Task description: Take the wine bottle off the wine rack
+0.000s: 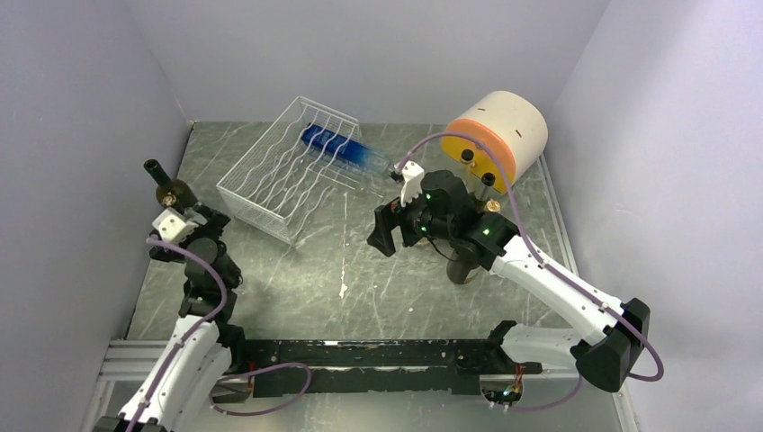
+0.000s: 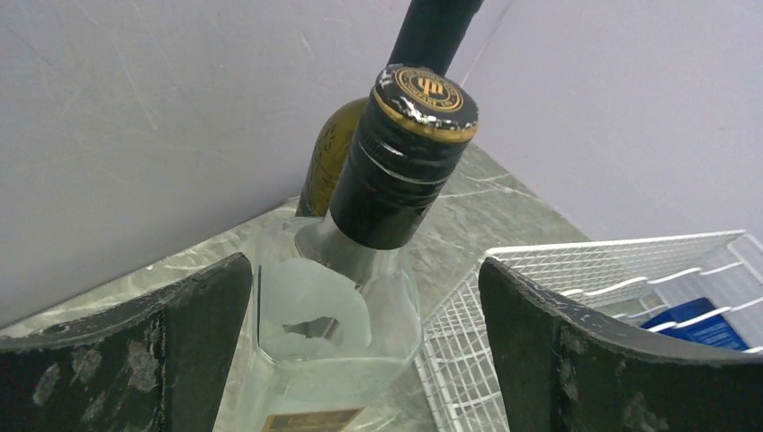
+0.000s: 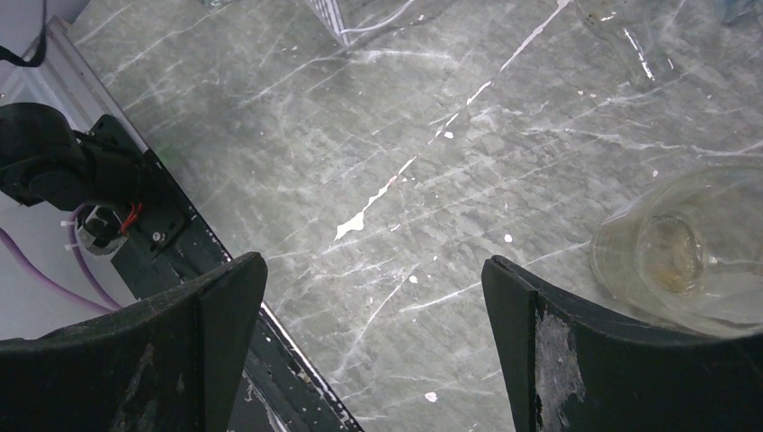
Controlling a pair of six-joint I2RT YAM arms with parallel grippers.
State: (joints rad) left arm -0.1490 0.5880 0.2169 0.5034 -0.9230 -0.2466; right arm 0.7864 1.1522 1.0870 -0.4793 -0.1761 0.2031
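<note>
A blue wine bottle lies across the white wire wine rack, its clear neck poking past the rack's right edge. Part of the blue bottle and the rack's mesh show at the right of the left wrist view. My left gripper is open by the left wall, about midway between front and back. Between its fingers, untouched by either, a clear square bottle with a black, gold-rimmed cap stands on the table. My right gripper hangs open over bare table, right of the rack, with nothing in it.
A dark green bottle stands behind the clear one against the left wall. A cream and orange drum lies at the back right with bottle necks before it. A clear bottle stands beside my right finger.
</note>
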